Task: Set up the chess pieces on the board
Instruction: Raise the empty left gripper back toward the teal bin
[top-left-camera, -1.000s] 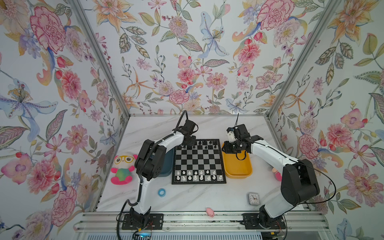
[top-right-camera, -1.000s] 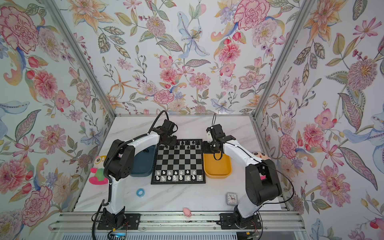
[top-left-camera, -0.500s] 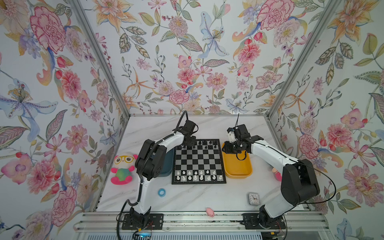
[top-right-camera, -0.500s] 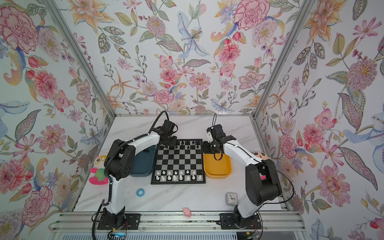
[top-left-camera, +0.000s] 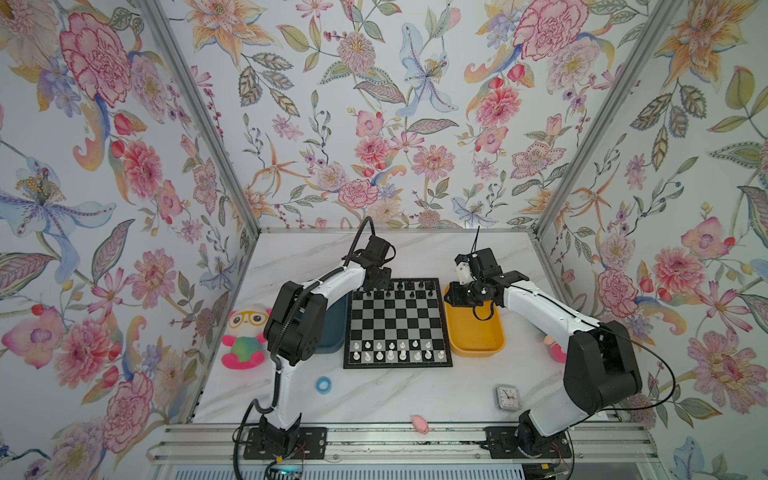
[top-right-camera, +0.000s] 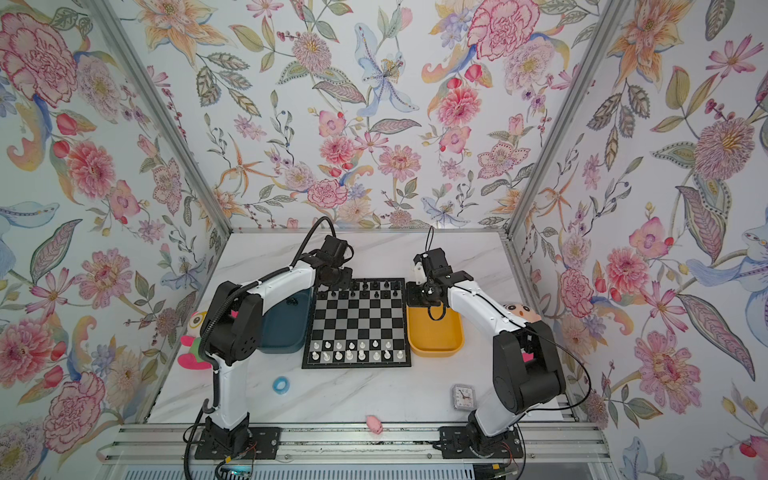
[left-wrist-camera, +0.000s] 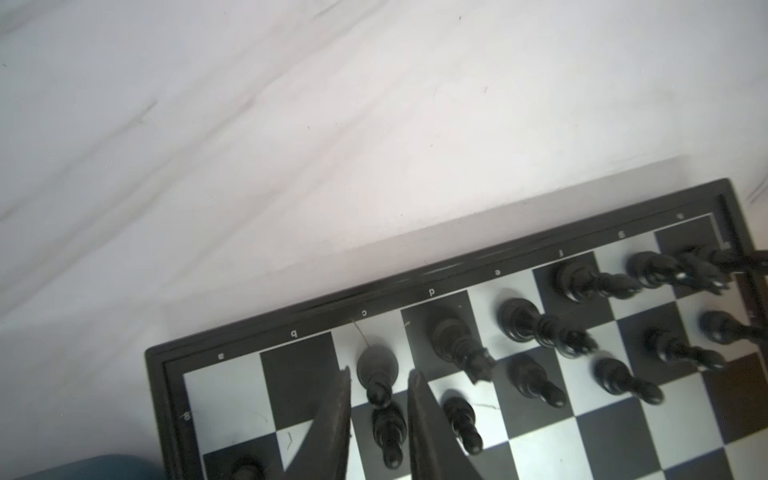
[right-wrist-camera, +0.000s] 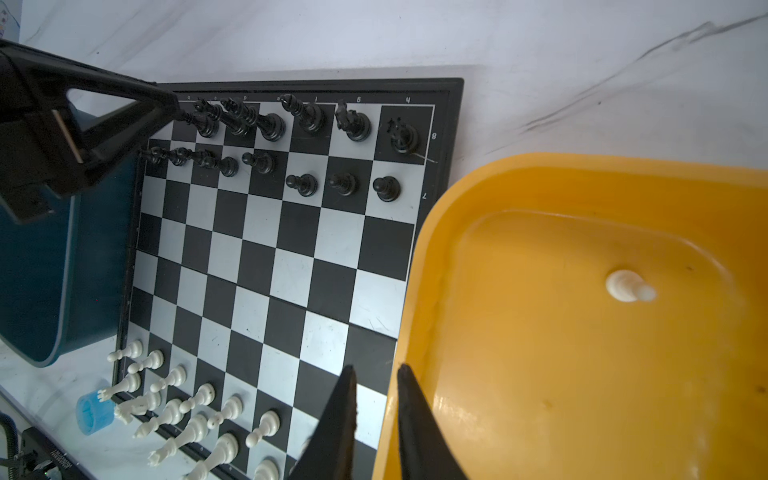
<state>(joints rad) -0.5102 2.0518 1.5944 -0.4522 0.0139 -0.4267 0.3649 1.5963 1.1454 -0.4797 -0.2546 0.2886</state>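
Now: I think the step is setting a black piece (left-wrist-camera: 376, 361) on the far row of the board (top-left-camera: 397, 320).
Next: the left gripper (left-wrist-camera: 379, 372) should go straight up, so it does not knock that piece or the ones beside it.
Worktop: the worktop (top-left-camera: 374, 395) holds the board, with a teal bin (top-right-camera: 282, 332) on one side and a yellow bin (top-left-camera: 473, 336) on the other.
Left arm: the left arm (top-left-camera: 328, 282) reaches over the teal bin to the board's far corner.
Right arm: the right arm (top-left-camera: 536, 303) bends over the yellow bin's far end, by the board.
Left gripper: a little spread, with one finger on each side of the black piece and thin gaps.
Right gripper: the right gripper (right-wrist-camera: 376, 370) is a little spread and holds nothing.
White piece: one white piece (right-wrist-camera: 629, 286) waits in the yellow bin.
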